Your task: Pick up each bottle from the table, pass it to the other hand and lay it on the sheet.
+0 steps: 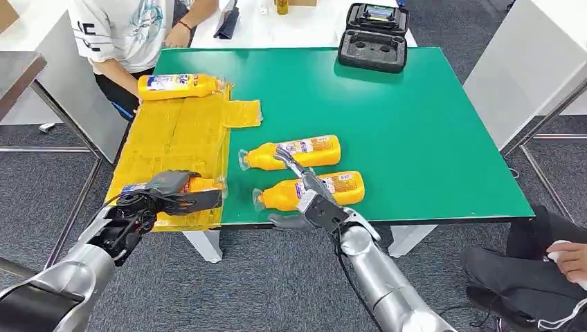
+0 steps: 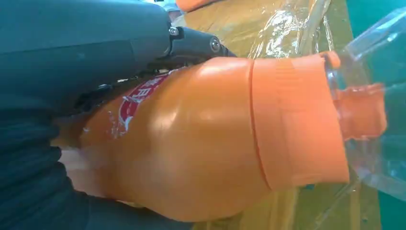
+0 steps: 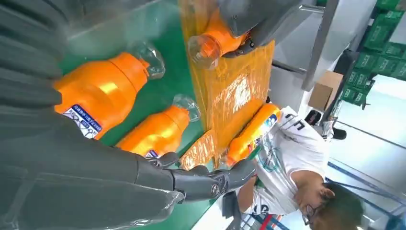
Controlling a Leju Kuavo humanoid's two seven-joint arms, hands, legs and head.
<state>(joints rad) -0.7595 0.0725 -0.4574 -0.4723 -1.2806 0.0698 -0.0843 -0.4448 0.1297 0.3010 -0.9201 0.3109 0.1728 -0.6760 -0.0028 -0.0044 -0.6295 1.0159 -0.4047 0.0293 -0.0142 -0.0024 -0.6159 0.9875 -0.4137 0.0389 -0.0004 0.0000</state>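
Note:
My left hand [image 1: 163, 197] grips an orange bottle [image 2: 210, 139] at the near end of the yellow sheet [image 1: 180, 135]; I cannot tell whether the bottle touches the sheet. A second bottle [image 1: 180, 86] lies across the sheet's far end. Two more bottles lie side by side on the green table [image 1: 429, 138]: a far one [image 1: 297, 153] and a near one [image 1: 315, 190]. My right hand [image 1: 311, 200] hovers over the near one, fingers spread and holding nothing. In the right wrist view these two bottles [image 3: 103, 91] [image 3: 158, 134] lie past its fingers [image 3: 206, 182].
A person in a white shirt [image 1: 128, 31] stands at the table's far left corner, close to the sheet. A black case [image 1: 374, 38] sits at the far edge. Another person's knee and hand [image 1: 554, 259] are at the lower right. A white table [image 1: 526, 62] stands to the right.

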